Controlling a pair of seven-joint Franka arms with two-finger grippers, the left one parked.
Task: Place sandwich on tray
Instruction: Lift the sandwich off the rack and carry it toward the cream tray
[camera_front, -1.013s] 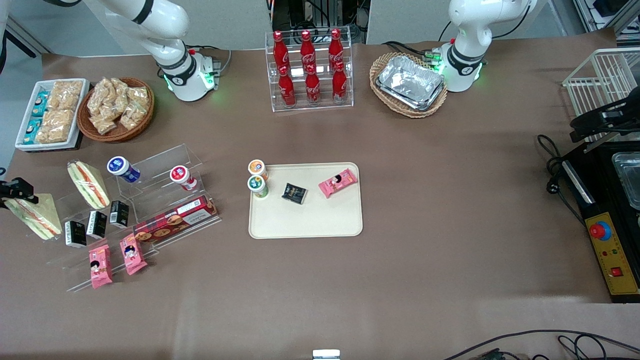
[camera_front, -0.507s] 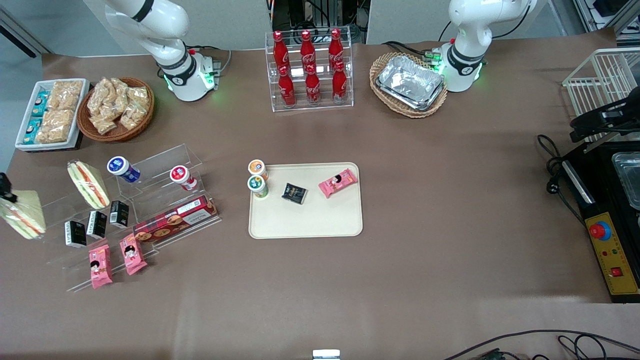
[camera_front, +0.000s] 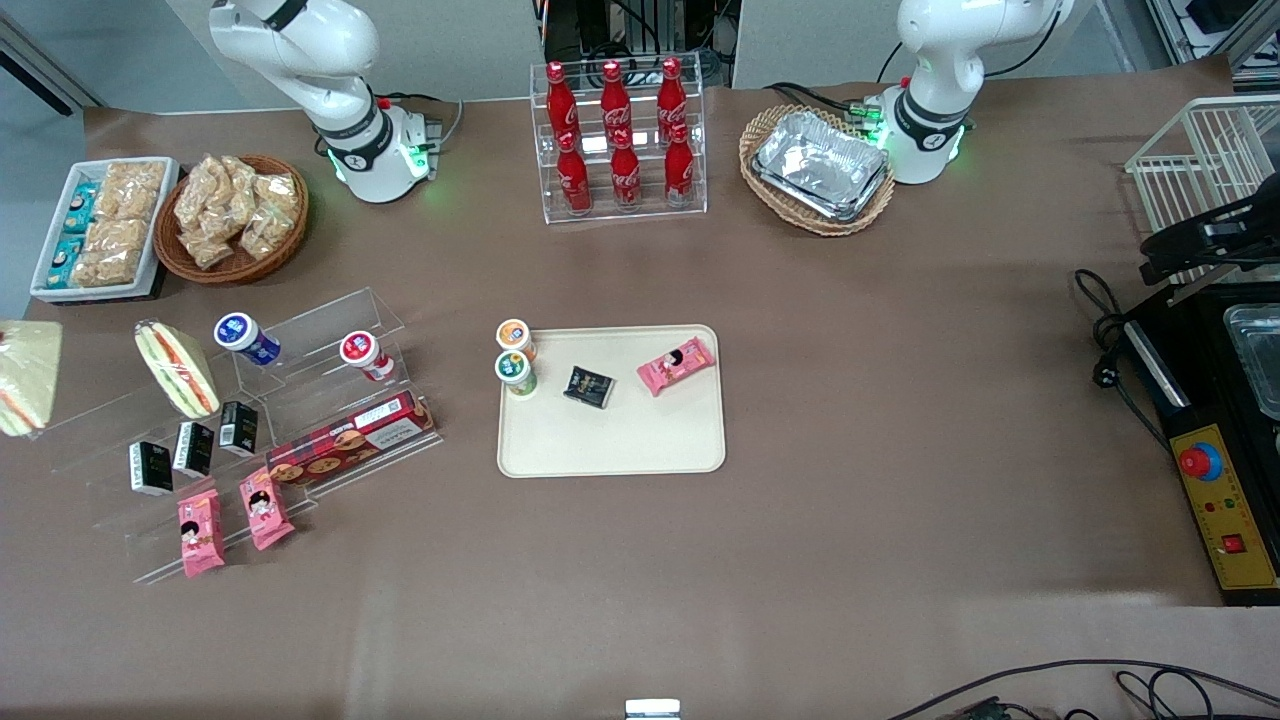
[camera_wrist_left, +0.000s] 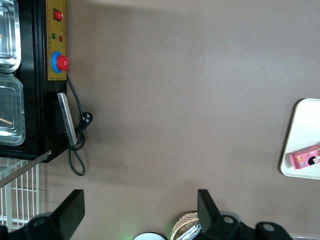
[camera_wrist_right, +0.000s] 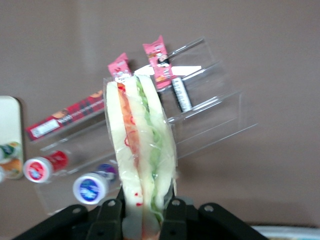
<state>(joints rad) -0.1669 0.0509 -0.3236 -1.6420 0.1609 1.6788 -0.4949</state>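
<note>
My right gripper (camera_wrist_right: 142, 220) is shut on the sandwich (camera_wrist_right: 141, 150), a clear-wrapped wedge with pale bread and green and orange-red filling. It holds the sandwich upright in the air beside the clear acrylic stand (camera_wrist_right: 200, 117). In the front view the sandwich (camera_front: 25, 375) shows at the working arm's end of the table; the gripper itself is out of that view. The cream-beige tray (camera_front: 610, 440) lies at the table's middle, well apart from the sandwich. It also shows in the left wrist view (camera_wrist_left: 304, 125).
The tray holds two small cups (camera_front: 515, 370), a black packet (camera_front: 588, 386) and a pink snack pack (camera_front: 676, 366). A second sandwich wedge (camera_front: 178, 368) leans on the acrylic stand (camera_front: 300, 400) with cups, black cartons, a cookie box and pink packs. A cola rack (camera_front: 618, 140) stands farther from the camera.
The sandwich has risen off the stand and moved farther toward the working arm's end of the table. The gripper's black body has left the front view.
</note>
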